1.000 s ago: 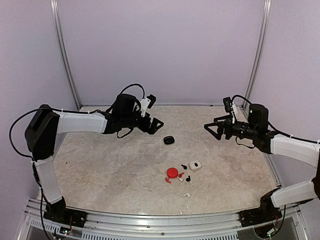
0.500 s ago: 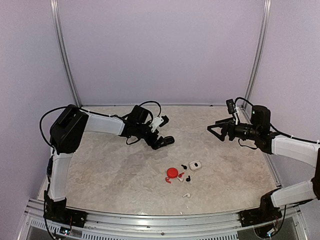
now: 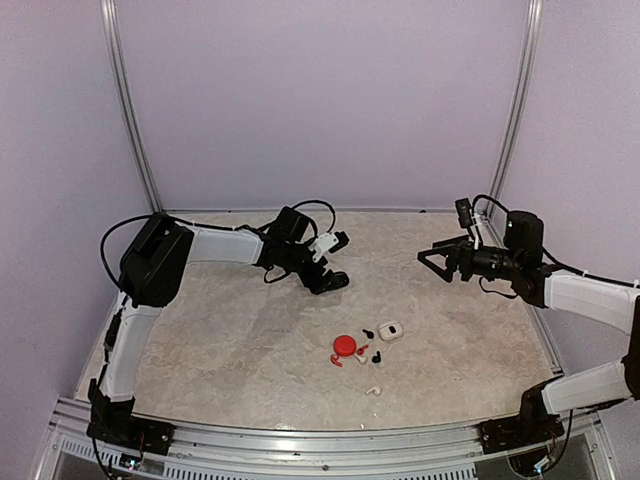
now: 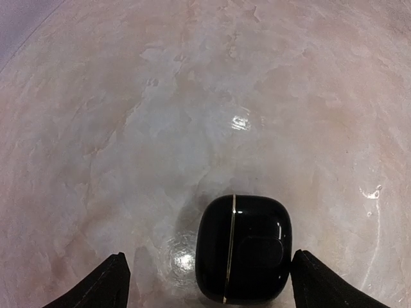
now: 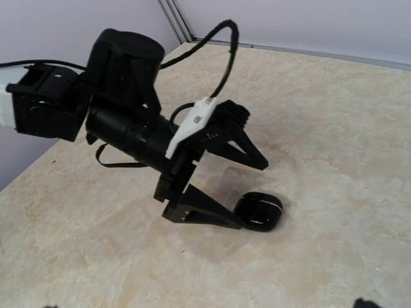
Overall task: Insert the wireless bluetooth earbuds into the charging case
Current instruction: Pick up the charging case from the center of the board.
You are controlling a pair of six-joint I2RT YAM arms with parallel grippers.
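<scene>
A shut black charging case (image 3: 338,281) (image 4: 244,249) (image 5: 258,211) lies on the marble table top. My left gripper (image 3: 333,274) (image 4: 210,282) is lowered over it, open, one finger on each side. One fingertip (image 4: 307,279) is at the case's edge and the other stands well apart. Tiny earbuds lie in a cluster nearer the front: a black one (image 3: 368,333), another black one (image 3: 376,357), a red one (image 3: 336,361) and a white one (image 3: 373,390). My right gripper (image 3: 431,256) hovers open and empty at the right, facing the left gripper.
A round red case (image 3: 345,345) and a white case (image 3: 390,330) sit among the earbuds. Lilac walls close the back and both sides. A metal rail (image 3: 300,430) runs along the table's front edge.
My left arm has swung right and down until its fingers straddle the black case, and the jaws have narrowed a little. The right gripper has drifted slightly right.
</scene>
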